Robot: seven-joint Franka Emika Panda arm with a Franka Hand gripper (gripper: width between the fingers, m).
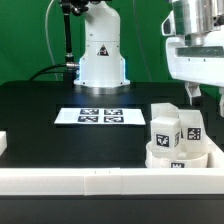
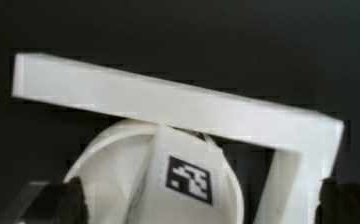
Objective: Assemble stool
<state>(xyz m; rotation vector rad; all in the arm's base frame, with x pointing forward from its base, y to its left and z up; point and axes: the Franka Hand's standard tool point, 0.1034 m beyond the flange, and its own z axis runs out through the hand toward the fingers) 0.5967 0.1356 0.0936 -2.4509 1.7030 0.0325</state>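
Observation:
The white round seat disc [image 1: 178,156] sits in the corner of the border rail at the exterior view's right. Two or three blocky white legs [image 1: 165,128] with black-and-white tags stand on or against it. My gripper [image 1: 192,98] hangs just above the rightmost leg [image 1: 193,126] without touching it. In the wrist view a rounded white stool part with a tag [image 2: 191,178] lies between my dark fingers [image 2: 52,200]. I cannot tell whether it is a leg or the seat. The gripper [image 2: 198,206] is open and holds nothing.
The long white border rail [image 1: 90,180] runs along the table's front and turns a corner at the right, which also shows in the wrist view [image 2: 177,95]. The marker board [image 1: 100,116] lies mid-table before the robot base [image 1: 102,55]. A small white piece [image 1: 3,143] sits at the left edge.

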